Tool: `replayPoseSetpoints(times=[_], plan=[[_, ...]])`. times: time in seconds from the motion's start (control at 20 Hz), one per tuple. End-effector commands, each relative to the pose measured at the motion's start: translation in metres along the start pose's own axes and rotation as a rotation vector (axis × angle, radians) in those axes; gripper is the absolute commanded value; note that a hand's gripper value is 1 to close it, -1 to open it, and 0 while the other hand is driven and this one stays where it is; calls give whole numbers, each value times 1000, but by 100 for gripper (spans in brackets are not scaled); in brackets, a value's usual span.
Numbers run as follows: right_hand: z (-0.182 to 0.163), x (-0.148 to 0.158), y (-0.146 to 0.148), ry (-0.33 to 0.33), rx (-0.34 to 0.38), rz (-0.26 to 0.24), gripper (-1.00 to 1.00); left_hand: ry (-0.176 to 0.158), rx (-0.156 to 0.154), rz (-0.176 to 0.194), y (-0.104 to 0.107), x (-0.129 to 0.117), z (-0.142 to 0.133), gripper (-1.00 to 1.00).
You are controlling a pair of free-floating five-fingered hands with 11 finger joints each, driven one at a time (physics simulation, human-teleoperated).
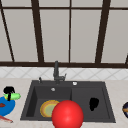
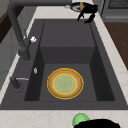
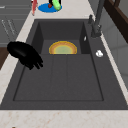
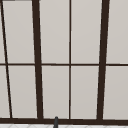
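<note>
Here, the left robot hand (image 1: 9, 90) is gripping a green cucumber (image 1: 13, 96) above the blue plate (image 1: 6, 106) on the worktop (image 1: 15, 85) left of the sink (image 1: 30, 100).
The right robot hand (image 1: 93, 103) is hanging over the sink's right half, fingers loosely drooping and holding nothing; a yellow plate (image 2: 65, 83) is lying in the left basin, with a red ball (image 1: 67, 114) showing in front.

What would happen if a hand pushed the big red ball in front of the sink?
The big shiny red ball looks perfectly round, so it would probably roll away easily. It shows in front of the dark sink, so it might drop into the basin, towards the round yellow plate. Its smooth surface may be slippery.
</note>
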Motion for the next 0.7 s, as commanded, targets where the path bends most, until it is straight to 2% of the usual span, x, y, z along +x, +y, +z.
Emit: replayPoseSetpoints(times=[0.0, 0.15, 0.4, 0.55, 0.65], plan=[[0, 0, 0, 0, 0, 0, 0, -23, 10, 2, 0, -10, 27, 100], [0, 0, 0, 0, 0, 0, 0, -32, 25, 2, -8, -25, 47, 100], [0, 0, 0, 0, 0, 0, 0, -41, 18, 2, -23, -48, 78, 100], [0, 0, 0, 0, 0, 0, 0, -58, 58, 3, -34, -63, 89, 100], [0, 0, 0, 0, 0, 0, 0, -62, 63, 1, -41, -70, 97, 100]])
